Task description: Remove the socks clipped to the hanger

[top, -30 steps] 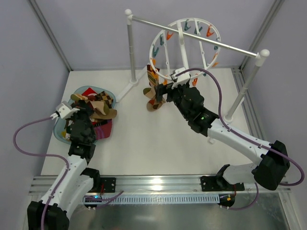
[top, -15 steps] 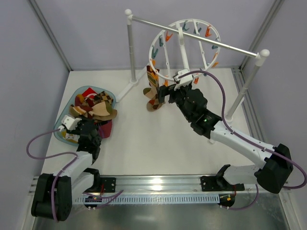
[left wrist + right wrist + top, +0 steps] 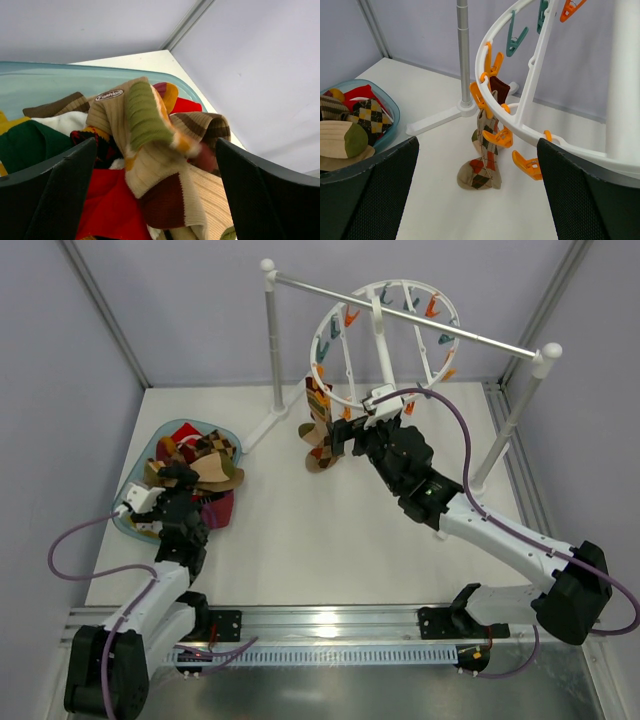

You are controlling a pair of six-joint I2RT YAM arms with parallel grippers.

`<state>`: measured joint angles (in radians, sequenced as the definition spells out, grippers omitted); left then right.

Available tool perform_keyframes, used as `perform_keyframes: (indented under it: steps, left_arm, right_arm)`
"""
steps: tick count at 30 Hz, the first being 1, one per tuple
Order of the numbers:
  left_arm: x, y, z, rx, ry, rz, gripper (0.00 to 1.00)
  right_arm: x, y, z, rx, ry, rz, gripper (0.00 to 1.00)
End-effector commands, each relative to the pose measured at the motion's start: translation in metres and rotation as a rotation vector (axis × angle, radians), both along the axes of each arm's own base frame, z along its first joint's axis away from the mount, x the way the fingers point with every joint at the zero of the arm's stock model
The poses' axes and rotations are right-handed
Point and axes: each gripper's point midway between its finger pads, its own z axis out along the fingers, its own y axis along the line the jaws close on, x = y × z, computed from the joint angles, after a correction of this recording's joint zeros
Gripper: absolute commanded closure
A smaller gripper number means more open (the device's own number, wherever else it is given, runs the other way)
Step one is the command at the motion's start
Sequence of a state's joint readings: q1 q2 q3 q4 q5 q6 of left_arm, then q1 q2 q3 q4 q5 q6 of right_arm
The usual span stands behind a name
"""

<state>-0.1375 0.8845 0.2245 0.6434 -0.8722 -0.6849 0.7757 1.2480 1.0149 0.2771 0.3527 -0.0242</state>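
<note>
Socks [image 3: 200, 465]: most are off the hanger [image 3: 383, 350] and heaped in the teal bin [image 3: 125, 522], well to the left of the hanger, nearer my bases. Heap incl. red, tan, brown-striped and checked pieces. No count possible, they overlap.

Left on hanger: two socks, an argyle one and a tan one with a green toe, clipped at the rim's lower left and hanging straight down. The argyle one's toe appears to rest on the table below the hanger. A darker brown piece [image 3: 498, 89] shows just behind its top, also under the rim. Can't tell which sock it's part of. Other clips [image 3: 516, 35] visible round the rim are bare.

Left gripper [image 3: 156, 145]: jaws spread wide, over the bin, far from the hanger. Nothing pinched. A tan sock w/ green patch [image 3: 142, 117] lies loose on the heap between the fingers, touching neither as far as I can see.

Right gripper [image 3: 477, 141]: jaws spread wide, empty, facing the argyle sock from just in front of the hanger. No contact w/ sock or rim.

Assessment: task mostly done. Remaining, in my judgement: right gripper closes on the argyle sock and pulls it free of its clip, then the same for the tan one. Risk: a tug may swing the hanger on its hook.
</note>
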Motion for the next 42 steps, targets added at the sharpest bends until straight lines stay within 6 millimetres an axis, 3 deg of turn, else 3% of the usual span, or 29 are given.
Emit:
perform_keyframes:
  steps: [1,10,19,24,30,31,32,34,35,42]
  left_arm:
    - [-0.005,0.002,0.019,0.008,-0.029,0.029,0.01]
    - [-0.023,-0.029,0.068,0.127,-0.064,0.039,0.01]
    - [-0.017,-0.059,0.079,0.233,-0.011,0.009,0.00]
    - [0.000,-0.112,0.087,0.282,-0.052,-0.185,0.00]
    - [0.034,-0.206,0.089,0.437,-0.147,-0.581,0.00]
    - [0.037,-0.219,0.088,0.450,-0.159,-0.638,0.00]
    - [0.038,-0.246,0.095,0.466,-0.215,-0.761,0.00]
    - [0.042,-0.275,0.088,0.485,-0.221,-0.882,0.00]
    - [0.042,-0.291,0.096,0.482,-0.264,-0.953,0.00]
    - [0.059,-0.326,0.082,0.428,-0.311,-1.039,0.00]
  right_arm:
    - [-0.001,-0.003,0.021,0.045,-0.050,-0.006,0.00]
    - [-0.002,-0.007,0.022,0.041,-0.051,-0.019,0.00]
    - [-0.006,-0.016,0.024,0.045,-0.061,-0.034,0.00]
    - [-0.012,-0.026,0.027,0.054,-0.075,-0.056,0.01]
    - [-0.018,-0.039,0.028,0.063,-0.081,-0.076,0.00]
    - [-0.017,-0.044,0.028,0.064,-0.081,-0.085,0.00]
    - [-0.017,-0.047,0.027,0.064,-0.079,-0.093,0.00]
    - [-0.017,-0.050,0.026,0.067,-0.074,-0.095,0.00]
    - [-0.016,-0.055,0.027,0.071,-0.075,-0.104,0.00]
    - [-0.022,-0.072,0.029,0.099,-0.086,-0.108,0.00]
